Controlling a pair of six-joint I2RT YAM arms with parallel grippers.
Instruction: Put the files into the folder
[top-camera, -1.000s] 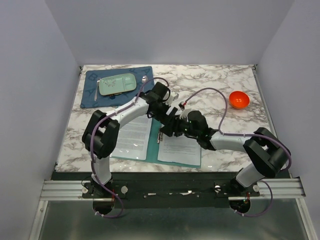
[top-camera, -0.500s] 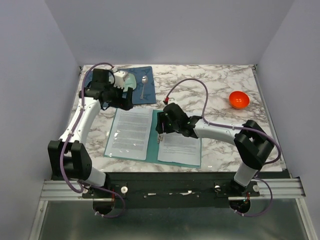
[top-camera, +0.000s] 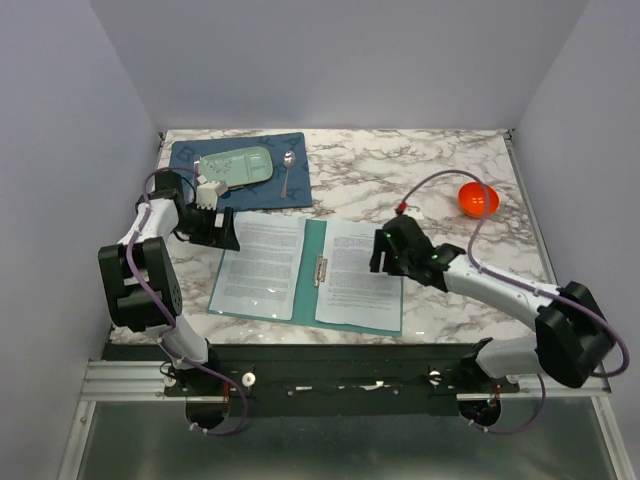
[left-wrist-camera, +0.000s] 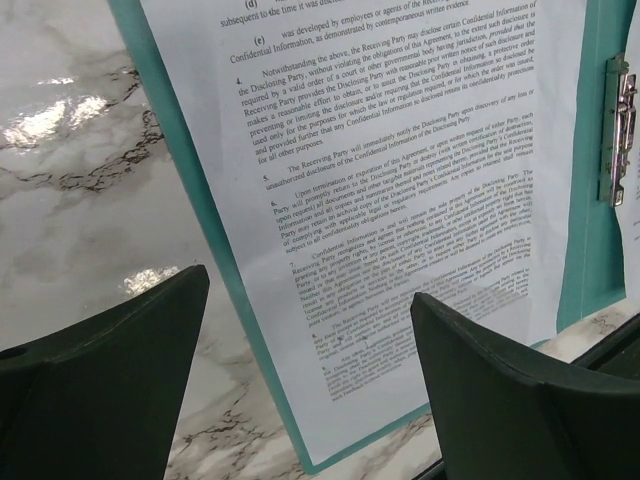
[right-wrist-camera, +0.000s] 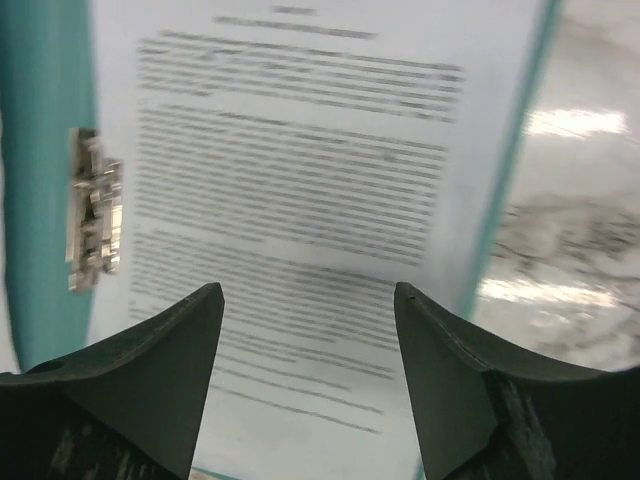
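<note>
The teal folder (top-camera: 313, 262) lies open and flat on the marble table, its metal clip (top-camera: 321, 270) at the spine. One white printed file (top-camera: 260, 268) rests on its left half and another (top-camera: 355, 285) on its right half. My left gripper (top-camera: 222, 232) hovers open by the folder's far left corner, holding nothing. In the left wrist view the gripper (left-wrist-camera: 310, 285) frames the left file (left-wrist-camera: 400, 180) and the folder's teal edge (left-wrist-camera: 215, 230). My right gripper (top-camera: 383, 255) is open above the right file. Its wrist view shows the gripper (right-wrist-camera: 307, 288) over that file (right-wrist-camera: 300, 170), with the clip (right-wrist-camera: 95, 210) to the left.
A dark blue placemat (top-camera: 205, 190) at the back left carries a pale green tray (top-camera: 235, 167) and a spoon (top-camera: 287, 172). An orange bowl (top-camera: 478, 199) sits at the right. The folder's near edge lies close to the table's front edge (top-camera: 330, 338).
My left arm left the folder's middle, swung out over the placemat, then came back to the folder's far left corner. My right gripper slid right from the clip and opened wider.
</note>
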